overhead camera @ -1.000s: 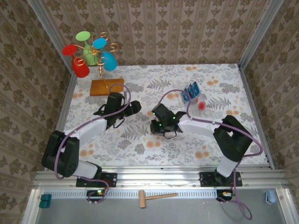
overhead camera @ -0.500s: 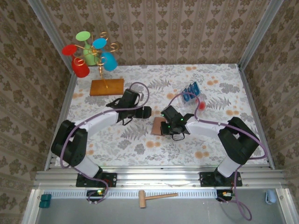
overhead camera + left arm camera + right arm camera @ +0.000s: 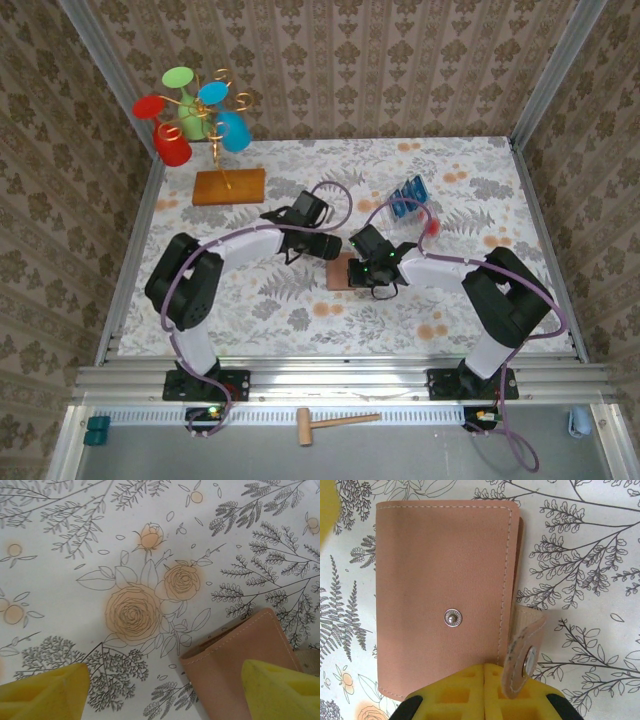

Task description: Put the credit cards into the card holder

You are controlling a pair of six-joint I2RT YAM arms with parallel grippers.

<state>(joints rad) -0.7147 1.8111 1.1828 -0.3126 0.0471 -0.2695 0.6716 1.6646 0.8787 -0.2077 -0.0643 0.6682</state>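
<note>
The left arm bends at the elbow, its forearm stretched sideways toward the card holder (image 3: 338, 276). The left gripper (image 3: 334, 246) hangs at the holder's far side, yellow fingers (image 3: 47, 690) spread wide apart. The right arm folds in from the opposite side. The right gripper (image 3: 484, 682) sits at the holder's edge, its pads pressed flat together.

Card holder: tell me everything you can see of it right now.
The card holder is a tan, leather-like wallet with pale stitching, lying flat and closed on the floral tabletop. A metal snap stud sits mid-cover; its strap tab hangs unfastened, curling up. The right pincer, shut, meets its edge.
</note>
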